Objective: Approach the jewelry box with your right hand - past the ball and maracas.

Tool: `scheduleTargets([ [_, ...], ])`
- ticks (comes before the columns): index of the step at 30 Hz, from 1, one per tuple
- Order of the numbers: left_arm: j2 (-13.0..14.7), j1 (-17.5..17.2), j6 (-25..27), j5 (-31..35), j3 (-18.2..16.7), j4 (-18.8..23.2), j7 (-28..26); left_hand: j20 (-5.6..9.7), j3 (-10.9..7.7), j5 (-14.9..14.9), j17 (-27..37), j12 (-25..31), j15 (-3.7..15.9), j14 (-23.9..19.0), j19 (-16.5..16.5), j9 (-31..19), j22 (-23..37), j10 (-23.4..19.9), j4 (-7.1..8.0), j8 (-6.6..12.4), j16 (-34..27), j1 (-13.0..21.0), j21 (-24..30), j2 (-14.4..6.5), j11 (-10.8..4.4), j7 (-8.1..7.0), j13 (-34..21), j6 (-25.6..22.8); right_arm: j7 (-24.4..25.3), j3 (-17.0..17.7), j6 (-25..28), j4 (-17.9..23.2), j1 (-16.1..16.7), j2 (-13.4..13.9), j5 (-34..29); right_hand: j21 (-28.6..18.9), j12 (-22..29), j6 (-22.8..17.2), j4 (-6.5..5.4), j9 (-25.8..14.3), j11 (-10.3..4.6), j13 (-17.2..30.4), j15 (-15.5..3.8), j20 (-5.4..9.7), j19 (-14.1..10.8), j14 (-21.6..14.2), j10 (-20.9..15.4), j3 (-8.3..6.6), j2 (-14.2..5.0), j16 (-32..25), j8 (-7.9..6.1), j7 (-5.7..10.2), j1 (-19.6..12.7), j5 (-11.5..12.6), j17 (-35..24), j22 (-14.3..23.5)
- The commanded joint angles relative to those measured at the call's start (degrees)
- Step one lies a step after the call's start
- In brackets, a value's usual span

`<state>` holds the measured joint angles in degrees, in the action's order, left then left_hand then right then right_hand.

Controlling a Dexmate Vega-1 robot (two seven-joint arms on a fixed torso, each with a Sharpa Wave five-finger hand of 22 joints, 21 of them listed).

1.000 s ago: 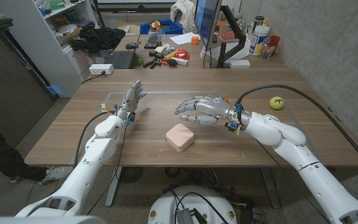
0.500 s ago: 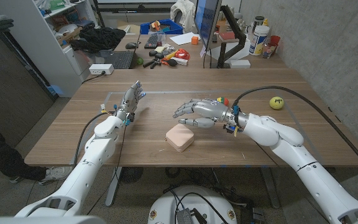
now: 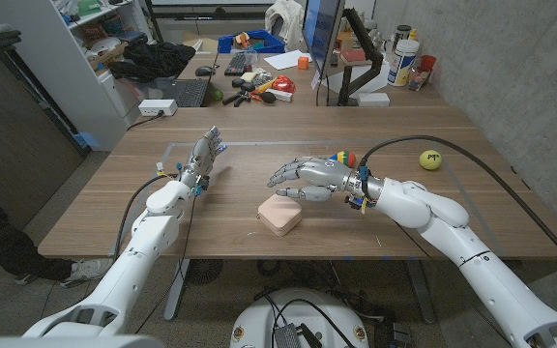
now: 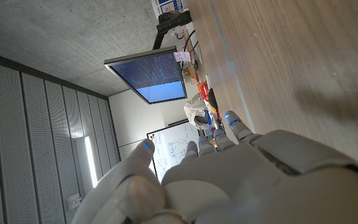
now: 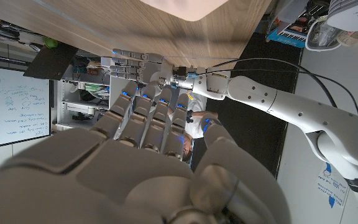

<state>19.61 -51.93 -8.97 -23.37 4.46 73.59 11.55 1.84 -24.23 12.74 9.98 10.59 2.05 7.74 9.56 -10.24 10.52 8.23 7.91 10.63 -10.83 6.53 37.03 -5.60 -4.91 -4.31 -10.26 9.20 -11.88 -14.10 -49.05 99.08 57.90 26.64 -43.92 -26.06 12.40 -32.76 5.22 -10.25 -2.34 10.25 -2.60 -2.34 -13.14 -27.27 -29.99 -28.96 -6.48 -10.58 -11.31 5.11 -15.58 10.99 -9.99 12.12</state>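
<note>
Your right hand (image 3: 307,179) hovers with fingers spread, holding nothing, just above the pink jewelry box (image 3: 279,215) at the wooden desk's (image 3: 230,203) near middle. Left hand (image 3: 204,157) stands empty, fingers apart. Yellow ball (image 3: 431,160) far right — cluttered desk (image 3: 259,72), monitor (image 3: 319,29) behind.

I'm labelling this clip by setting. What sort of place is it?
Most likely a robotics lab or workshop: bare concrete walls, a cluttered bench with a keyboard and a monitor, and a whiteboard in the right wrist view.
</note>
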Motion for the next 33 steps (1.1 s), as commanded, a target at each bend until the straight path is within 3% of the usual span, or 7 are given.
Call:
scheduleTargets([
  [1,-0.1,-0.3,0.0,-0.1,-0.1,0.0,0.0,0.99,0.23,0.2,0.2,0.3,1.25,0.6,1.8,-0.3,0.3,0.4,-0.19,0.28,-0.1,0.6,-0.2,0.0,-0.05,-0.24,-0.1,0.3,0.1,-0.5,0.7,0.0,0.1,0.2,-0.8,-0.3,0.0,-0.3,0.02,-0.2,0.01,0.3,-4.32,0.36,-0.1,0.4,-0.4,-0.66,-0.06,0.2,0.1,-0.11,-0.5,-0.2,-0.2,0.2],
  [33,-0.1,-1.0,0.3,-0.1,-0.2,0.6,-0.3,1.07,0.35,0.3,0.2,0.3,1.23,0.6,1.7,-0.3,0.3,0.5,-0.16,0.28,-0.1,0.7,-0.5,0.0,-0.02,-0.25,-0.1,0.3,-0.7,-1.8,2.4,-0.1,0.4,1.3,-1.2,-0.3,-0.3,-0.1,1.43,-0.2,-0.45,0.3,-4.71,0.75,0.2,0.9,-0.1,-1.55,0.44,0.3,0.34,0.05,-1.6,-0.4,0.0,0.2],
])
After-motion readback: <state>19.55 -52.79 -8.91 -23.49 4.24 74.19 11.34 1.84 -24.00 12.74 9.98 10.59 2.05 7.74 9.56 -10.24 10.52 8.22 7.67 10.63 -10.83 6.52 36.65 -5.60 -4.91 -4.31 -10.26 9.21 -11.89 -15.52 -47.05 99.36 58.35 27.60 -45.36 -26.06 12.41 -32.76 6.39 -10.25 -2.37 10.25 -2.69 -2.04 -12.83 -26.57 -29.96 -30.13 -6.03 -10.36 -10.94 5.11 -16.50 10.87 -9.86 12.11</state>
